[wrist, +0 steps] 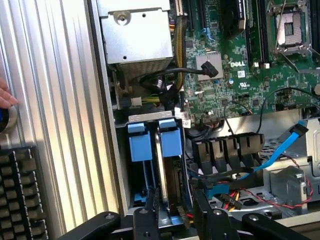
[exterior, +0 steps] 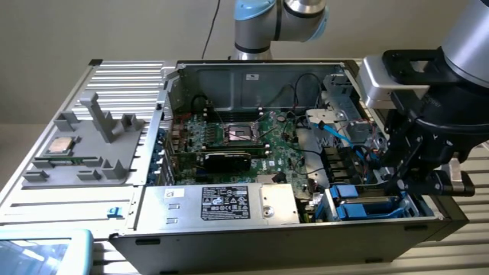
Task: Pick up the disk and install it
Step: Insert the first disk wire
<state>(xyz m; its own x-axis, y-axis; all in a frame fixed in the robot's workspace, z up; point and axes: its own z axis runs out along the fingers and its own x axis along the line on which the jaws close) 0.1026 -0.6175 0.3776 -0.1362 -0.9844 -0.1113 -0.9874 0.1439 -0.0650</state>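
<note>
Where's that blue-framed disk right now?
The disk stands on edge in the drive bay at the exterior view's lower right, beside the big silver box and close to the hand.

The arm's shoulder joints (exterior: 279,20) stand far behind the gripper (exterior: 403,184), up and to the exterior view's left of it. A grey forearm link (exterior: 468,34) slants down right above it. The black wrist (exterior: 432,109) sits just over the gripper, which points straight down.
</note>
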